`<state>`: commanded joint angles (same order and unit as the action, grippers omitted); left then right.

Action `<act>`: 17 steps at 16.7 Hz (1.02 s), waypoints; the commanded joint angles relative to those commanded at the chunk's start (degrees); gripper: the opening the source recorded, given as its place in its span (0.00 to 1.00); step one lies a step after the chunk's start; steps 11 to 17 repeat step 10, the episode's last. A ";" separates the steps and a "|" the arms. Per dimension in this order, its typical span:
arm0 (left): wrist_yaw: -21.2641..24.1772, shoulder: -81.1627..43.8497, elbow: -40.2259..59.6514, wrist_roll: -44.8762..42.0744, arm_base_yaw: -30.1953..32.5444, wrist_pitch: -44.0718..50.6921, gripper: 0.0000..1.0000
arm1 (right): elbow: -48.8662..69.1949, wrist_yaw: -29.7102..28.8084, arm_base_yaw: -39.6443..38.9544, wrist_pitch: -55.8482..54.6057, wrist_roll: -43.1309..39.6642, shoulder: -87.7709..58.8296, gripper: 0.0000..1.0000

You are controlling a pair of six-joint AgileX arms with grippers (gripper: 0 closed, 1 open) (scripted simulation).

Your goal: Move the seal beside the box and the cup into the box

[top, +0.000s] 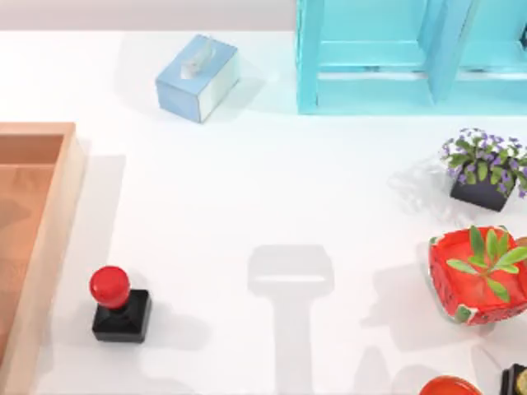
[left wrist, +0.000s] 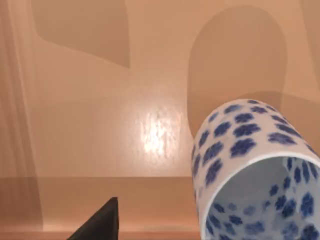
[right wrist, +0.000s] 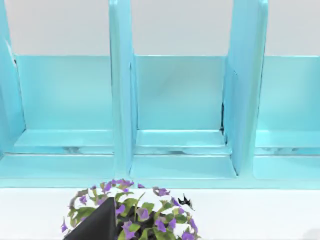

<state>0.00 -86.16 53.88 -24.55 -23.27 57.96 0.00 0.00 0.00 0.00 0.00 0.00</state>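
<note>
item, worktop (top: 247, 197): white, carrying the things listed below, each placed against the box.

the box (top: 51, 247): shallow, wooden, pale rim and orange-brown floor, sitting at the top view's left edge and running out of that picture.

the seal (top: 120, 303): red ball knob on a black square base, standing upright on the worktop just beside the box's right-hand rim, near its lower end, not touching it.

the cup (left wrist: 252, 170): white with blue flower marks, showing in the left wrist view tilted with its mouth toward the camera, over the box's orange-brown floor (left wrist: 100, 125) (whether it is resting there or being held up cannot be told).

left gripper: one dark finger (left wrist: 100, 225) is showing in the left wrist view beside the cup; whether the jaws are apart, together or clamped cannot be told.

right gripper: one dark finger (right wrist: 97, 222) is showing in its own wrist view over a purple-flowered plant (right wrist: 132, 212), facing the turquoise shelf (right wrist: 175, 100); state of the jaws cannot be told.

other stock, all well apart from the box: light-blue tissue box (top: 198, 76), turquoise shelf, purple-flowered plant in a dark pot, red watermelon-patterned plant bowl (top: 479, 276).
</note>
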 joint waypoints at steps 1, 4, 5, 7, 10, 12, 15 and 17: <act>0.08 0.15 1.74 0.04 0.02 2.39 1.00 | 0.00 0.00 0.00 0.00 0.00 0.00 1.00; 0.16 1.25 7.75 -0.04 0.29 9.68 1.00 | 0.00 0.00 0.00 0.00 0.00 0.00 1.00; 0.10 1.91 9.79 0.01 0.33 12.19 1.00 | 0.00 0.00 0.00 0.00 0.00 0.00 1.00; -0.04 3.13 13.37 0.09 0.38 16.83 1.00 | 0.00 0.00 0.00 0.00 0.00 0.00 1.00; -0.09 3.72 15.71 0.21 0.31 19.44 1.00 | 0.00 0.00 0.00 0.00 0.00 0.00 1.00; -0.09 3.72 15.71 0.21 0.31 19.44 1.00 | 0.00 0.00 0.00 0.00 0.00 0.00 1.00; -0.09 3.72 15.71 0.21 0.31 19.44 1.00 | 0.00 0.00 0.00 0.00 0.00 0.00 1.00; -0.09 3.72 15.71 0.21 0.31 19.44 1.00 | 0.00 0.00 0.00 0.00 0.00 0.00 1.00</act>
